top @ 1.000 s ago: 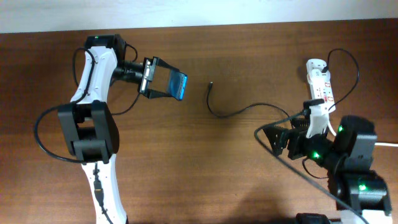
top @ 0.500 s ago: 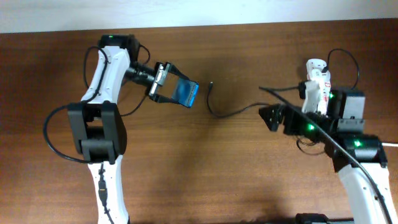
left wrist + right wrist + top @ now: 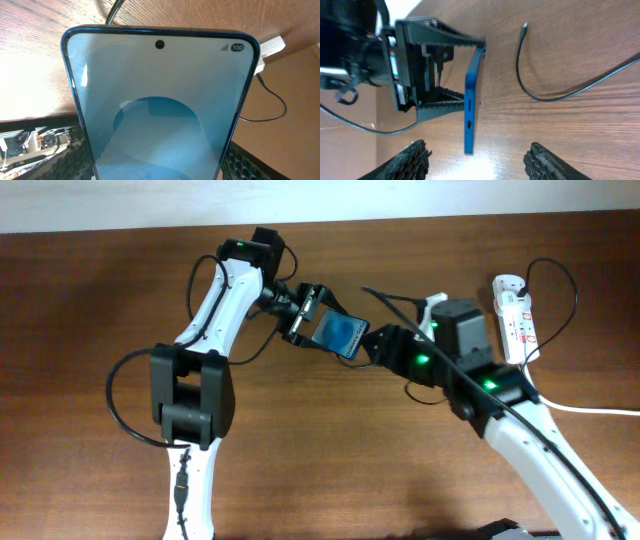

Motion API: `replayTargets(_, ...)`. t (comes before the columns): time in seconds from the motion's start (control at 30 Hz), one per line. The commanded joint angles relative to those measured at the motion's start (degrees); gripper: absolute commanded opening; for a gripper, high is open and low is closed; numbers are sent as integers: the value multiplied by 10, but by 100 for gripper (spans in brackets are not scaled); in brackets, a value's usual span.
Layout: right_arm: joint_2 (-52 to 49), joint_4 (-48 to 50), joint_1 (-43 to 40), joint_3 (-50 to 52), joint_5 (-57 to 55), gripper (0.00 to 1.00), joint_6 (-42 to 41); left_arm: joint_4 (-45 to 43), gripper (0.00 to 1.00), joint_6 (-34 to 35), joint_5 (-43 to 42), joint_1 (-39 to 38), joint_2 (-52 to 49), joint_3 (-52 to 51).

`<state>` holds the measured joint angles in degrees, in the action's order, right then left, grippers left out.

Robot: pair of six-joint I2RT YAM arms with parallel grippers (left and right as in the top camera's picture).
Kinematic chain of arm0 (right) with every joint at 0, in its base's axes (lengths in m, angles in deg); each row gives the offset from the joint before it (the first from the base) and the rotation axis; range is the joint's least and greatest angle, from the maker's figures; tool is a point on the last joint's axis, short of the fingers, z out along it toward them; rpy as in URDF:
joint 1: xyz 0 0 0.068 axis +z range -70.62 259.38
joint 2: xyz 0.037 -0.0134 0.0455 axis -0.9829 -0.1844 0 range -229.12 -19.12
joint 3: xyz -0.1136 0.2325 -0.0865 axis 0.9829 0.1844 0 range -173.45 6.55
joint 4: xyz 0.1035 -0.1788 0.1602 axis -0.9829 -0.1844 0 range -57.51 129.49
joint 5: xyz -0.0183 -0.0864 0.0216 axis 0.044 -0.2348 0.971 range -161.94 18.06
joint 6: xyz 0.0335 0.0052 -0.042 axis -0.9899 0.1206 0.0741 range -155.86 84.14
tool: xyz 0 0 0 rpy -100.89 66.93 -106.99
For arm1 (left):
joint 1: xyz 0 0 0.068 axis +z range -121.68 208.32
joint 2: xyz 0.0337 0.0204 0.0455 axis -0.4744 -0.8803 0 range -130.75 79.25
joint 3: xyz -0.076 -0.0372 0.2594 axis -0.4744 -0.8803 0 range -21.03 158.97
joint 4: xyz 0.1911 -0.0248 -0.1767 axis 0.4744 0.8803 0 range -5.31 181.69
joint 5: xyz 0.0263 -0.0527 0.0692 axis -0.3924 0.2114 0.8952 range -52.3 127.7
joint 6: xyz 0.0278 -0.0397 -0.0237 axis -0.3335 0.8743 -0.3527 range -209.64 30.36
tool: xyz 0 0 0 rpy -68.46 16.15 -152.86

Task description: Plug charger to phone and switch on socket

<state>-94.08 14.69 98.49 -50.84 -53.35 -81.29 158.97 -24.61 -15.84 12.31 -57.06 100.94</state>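
Note:
My left gripper [image 3: 325, 326] is shut on the phone [image 3: 342, 334] and holds it tilted above the table's middle. In the left wrist view the phone's blue screen [image 3: 160, 110] fills the frame. My right gripper [image 3: 385, 346] is open and empty, just right of the phone. In the right wrist view the phone [image 3: 471, 107] shows edge-on, its port facing my open fingers [image 3: 480, 165]. The charger's thin black cable [image 3: 520, 70] lies on the table beyond it, tip free. The white socket strip [image 3: 515, 315] lies at the far right.
The strip's thick white cord [image 3: 600, 410] runs off to the right. The charger's cable [image 3: 575, 288] loops beside the strip. The left arm's black cables [image 3: 120, 395] hang at the left. The strip also shows in the left wrist view [image 3: 271, 46].
My left arm has carried the phone right, to the middle. My right arm has swung left from beside the strip and now covers most of the charger cable in the overhead view.

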Motion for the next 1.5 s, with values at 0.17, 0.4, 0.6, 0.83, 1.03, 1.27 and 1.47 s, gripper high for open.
replayTargets(0.17,-95,88,19,-10,-9,50,-20,0,0,16,-15,-19,3,12)
replayTargets(0.4,-138,129,39,-10,-15,28,-16,3,0,25,-17,-33,3,12)
replayTargets(0.6,-148,129,38,-10,-26,17,-16,3,0,24,-17,-35,3,12)
replayTargets(0.83,-148,132,38,-10,-26,4,-16,3,11,24,-17,-34,3,12)
replayTargets(1.03,-128,133,31,-11,-23,4,-16,0,99,24,-17,-33,3,12)
replayTargets(1.27,-111,126,-43,-11,63,4,-19,-82,99,-38,3,-32,3,12)
replayTargets(1.47,-37,128,-149,-11,158,4,-52,-281,99,-149,-183,11,3,12)
